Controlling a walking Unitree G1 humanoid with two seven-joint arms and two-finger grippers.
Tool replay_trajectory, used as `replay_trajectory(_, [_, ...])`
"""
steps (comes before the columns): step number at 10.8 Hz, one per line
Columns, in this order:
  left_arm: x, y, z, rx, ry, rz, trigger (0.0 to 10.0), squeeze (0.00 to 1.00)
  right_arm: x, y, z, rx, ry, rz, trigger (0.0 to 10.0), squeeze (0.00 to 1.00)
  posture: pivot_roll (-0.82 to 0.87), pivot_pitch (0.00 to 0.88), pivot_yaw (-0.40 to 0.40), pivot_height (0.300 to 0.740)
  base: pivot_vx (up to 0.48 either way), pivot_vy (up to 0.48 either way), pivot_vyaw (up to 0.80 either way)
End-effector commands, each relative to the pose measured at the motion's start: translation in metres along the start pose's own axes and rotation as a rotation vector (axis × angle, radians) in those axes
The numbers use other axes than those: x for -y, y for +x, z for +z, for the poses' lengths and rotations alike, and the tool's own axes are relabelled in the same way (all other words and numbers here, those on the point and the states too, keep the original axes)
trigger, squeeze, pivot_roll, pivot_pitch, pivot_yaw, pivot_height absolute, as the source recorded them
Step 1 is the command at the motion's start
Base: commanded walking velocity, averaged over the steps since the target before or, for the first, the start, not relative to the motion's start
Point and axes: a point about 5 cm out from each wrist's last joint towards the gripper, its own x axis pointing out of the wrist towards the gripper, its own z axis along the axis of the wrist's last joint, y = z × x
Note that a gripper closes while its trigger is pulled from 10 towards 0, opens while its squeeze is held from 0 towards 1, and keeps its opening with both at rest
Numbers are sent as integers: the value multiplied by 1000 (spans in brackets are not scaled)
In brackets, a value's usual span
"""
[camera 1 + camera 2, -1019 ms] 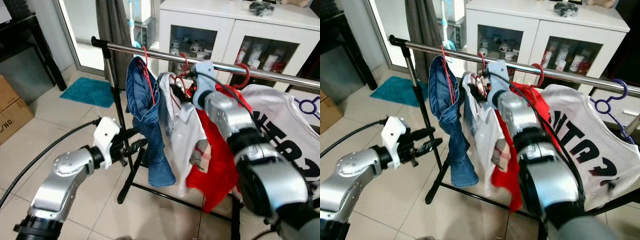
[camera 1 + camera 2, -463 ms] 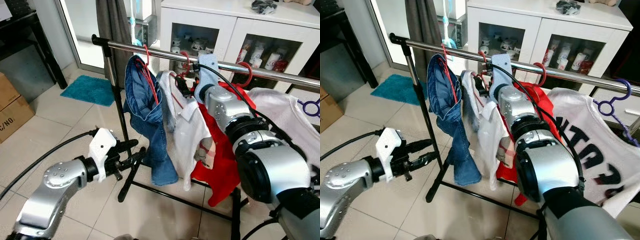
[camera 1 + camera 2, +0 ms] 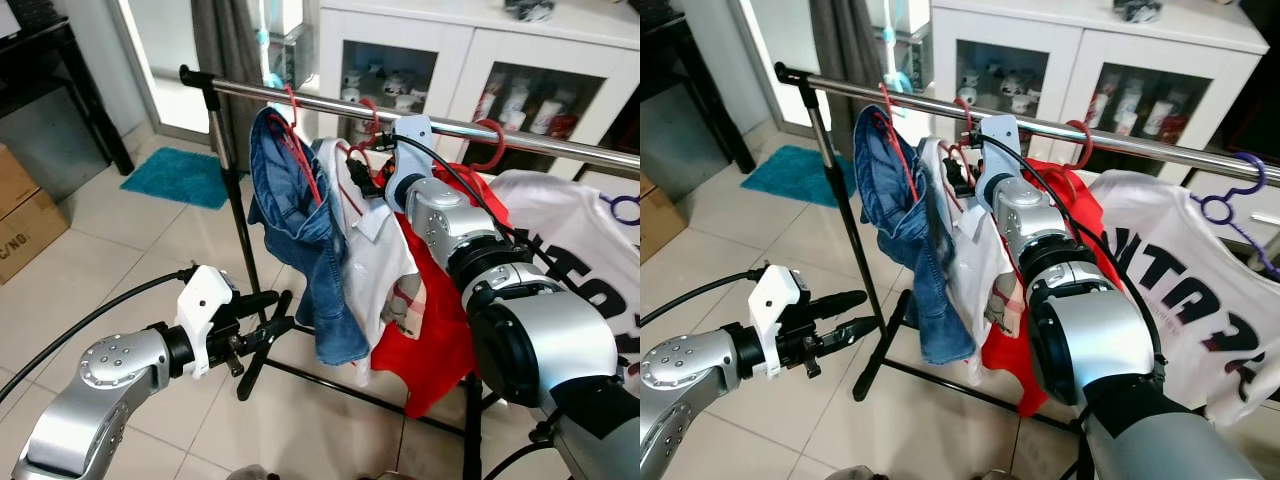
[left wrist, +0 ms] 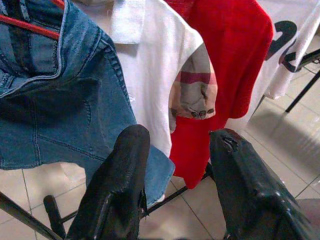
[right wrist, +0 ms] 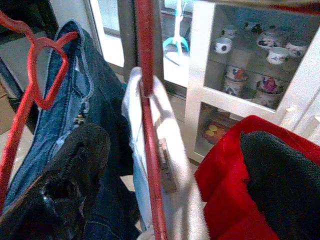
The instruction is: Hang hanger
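Observation:
A red hanger point(image 3: 366, 128) carrying a white shirt point(image 3: 375, 250) hooks over the metal rail point(image 3: 300, 100). My right gripper point(image 3: 364, 182) is raised just below the rail at the shirt's collar. In the right wrist view its fingers point(image 5: 70, 175) stand open, with the hanger's red stem point(image 5: 148, 125) between them and untouched. My left gripper point(image 3: 262, 316) is open and low, beside the rack's post and in front of the hanging jeans point(image 3: 305, 230). The left wrist view shows its two fingers point(image 4: 117, 190) spread with nothing between them.
A red garment point(image 3: 440, 300) and a printed white T-shirt point(image 3: 570, 230) hang further right, with a purple hanger point(image 3: 1230, 195) beyond. A white glass-door cabinet point(image 3: 450, 60) stands behind the rack. A teal mat point(image 3: 180, 175), a cardboard box point(image 3: 20, 215) and a black table point(image 3: 60, 60) lie to the left.
My left arm has sunk lower and away from the jeans. The right gripper has stayed at the hanger under the rail. The view has shifted slightly.

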Motion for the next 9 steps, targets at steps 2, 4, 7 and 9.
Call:
replay_trajectory(2, [0,1,2,-6,5,-1,10000,0,-2,0,-5,-18,-21,14,6745,0,10,65,9,740,0,0,0])
replay_trajectory(4, [3,0,3,-13,-3,2,10000,0,0,0,-11,-46,-38,-16,4353,0,18,89,1,740,0,0,0])
replay_trajectory(7, [8,-6,4,-23,-10,7,10000,0,-2,0,-15,-47,-24,-28,2588,0,28,115,-9,740,0,0,0])
replay_trajectory(9, [8,-8,4,-28,-13,13,10000,0,-6,1,-8,-4,6,-5,2118,0,31,116,-10,740,0,0,0])
